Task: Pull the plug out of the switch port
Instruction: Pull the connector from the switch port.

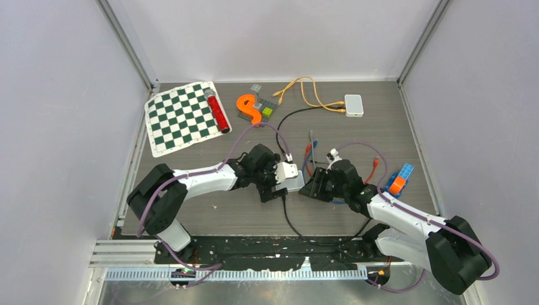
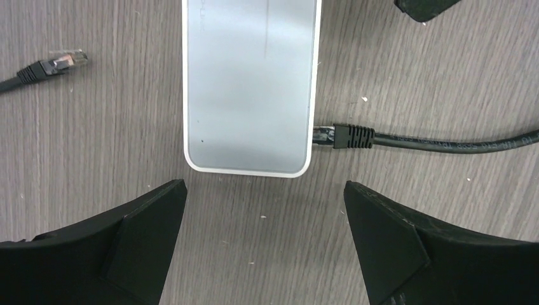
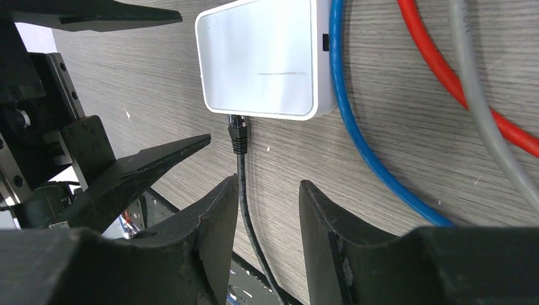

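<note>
The switch (image 2: pixel 248 82) is a flat white box lying on the wooden table. A black plug (image 2: pixel 346 136) on a black cable rests with its clear tip against the switch's front edge; whether it sits in the port I cannot tell. My left gripper (image 2: pixel 264 185) is wide open just short of the switch's near end and holds nothing. In the right wrist view the same plug (image 3: pixel 238 136) meets the switch (image 3: pixel 260 60). My right gripper (image 3: pixel 268 182) stands open behind it, and the black cable (image 3: pixel 245 203) runs loosely beyond its fingers, close to the left one.
A second loose black plug (image 2: pixel 54 65) lies behind the switch. Blue (image 3: pixel 356 127), red (image 3: pixel 457 76) and grey (image 3: pixel 489 95) cables run past it. Farther back are a chessboard mat (image 1: pixel 181 117), a red cylinder (image 1: pixel 217 111), an orange piece (image 1: pixel 249 108), another white box (image 1: pixel 353 105) and toy blocks (image 1: pixel 399 181).
</note>
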Robot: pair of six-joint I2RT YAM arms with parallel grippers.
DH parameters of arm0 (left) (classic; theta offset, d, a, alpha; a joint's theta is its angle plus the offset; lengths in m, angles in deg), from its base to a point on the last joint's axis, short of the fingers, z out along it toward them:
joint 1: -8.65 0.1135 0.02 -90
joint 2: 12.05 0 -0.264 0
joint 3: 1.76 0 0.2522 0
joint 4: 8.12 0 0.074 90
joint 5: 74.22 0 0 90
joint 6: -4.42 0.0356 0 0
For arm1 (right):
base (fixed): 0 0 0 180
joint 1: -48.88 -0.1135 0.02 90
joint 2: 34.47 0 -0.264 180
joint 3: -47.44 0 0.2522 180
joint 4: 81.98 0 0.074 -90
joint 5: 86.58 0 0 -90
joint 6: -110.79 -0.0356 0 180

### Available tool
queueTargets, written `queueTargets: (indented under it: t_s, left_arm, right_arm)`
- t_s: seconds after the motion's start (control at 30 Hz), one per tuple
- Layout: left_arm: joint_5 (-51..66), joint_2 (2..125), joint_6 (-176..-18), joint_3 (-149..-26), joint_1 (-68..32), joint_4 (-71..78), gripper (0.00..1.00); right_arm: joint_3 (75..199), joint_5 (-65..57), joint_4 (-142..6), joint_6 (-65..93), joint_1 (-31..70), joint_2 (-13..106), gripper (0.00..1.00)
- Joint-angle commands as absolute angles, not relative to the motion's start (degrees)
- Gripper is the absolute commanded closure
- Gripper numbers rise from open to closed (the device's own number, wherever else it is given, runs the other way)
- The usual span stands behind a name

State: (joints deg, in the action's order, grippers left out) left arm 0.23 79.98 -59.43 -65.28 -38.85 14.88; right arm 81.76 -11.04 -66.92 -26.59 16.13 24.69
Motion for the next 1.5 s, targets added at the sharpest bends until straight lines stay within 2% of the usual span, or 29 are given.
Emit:
queueTargets:
  t_s: [0.0,0.17,0.5,0.97,1.47]
  left_arm:
    - [-0.68,81.27,-56.68,-67.44,-38.81,10.39,0.01]
    - [2.04,84.36,-56.99,-69.15,-38.8,9.59,0.0]
    - [-0.34,87.52,-57.29,-71.5,-38.81,11.65,0.01]
    - [-3.46,87.94,-59.89,-70.43,-38.8,14.99,0.35]
    - [-4.0,85.86,-64.8,-67.63,-38.81,14.77,0.39]
  right_arm:
    - [80.98,-10.32,-67.85,-27.26,16.45,23.4,0.53]
    - [80.51,-10.61,-69.79,-27.35,16.45,23.53,0.53]
    - [80.3,-13.53,-73.15,-27.81,16.47,27.33,0.52]
    - [79.76,-16.71,-80.39,-30.26,16.45,33.41,0.54]
    - [77.52,-19.53,-101.74,-43.04,15.52,49.08,0.53]
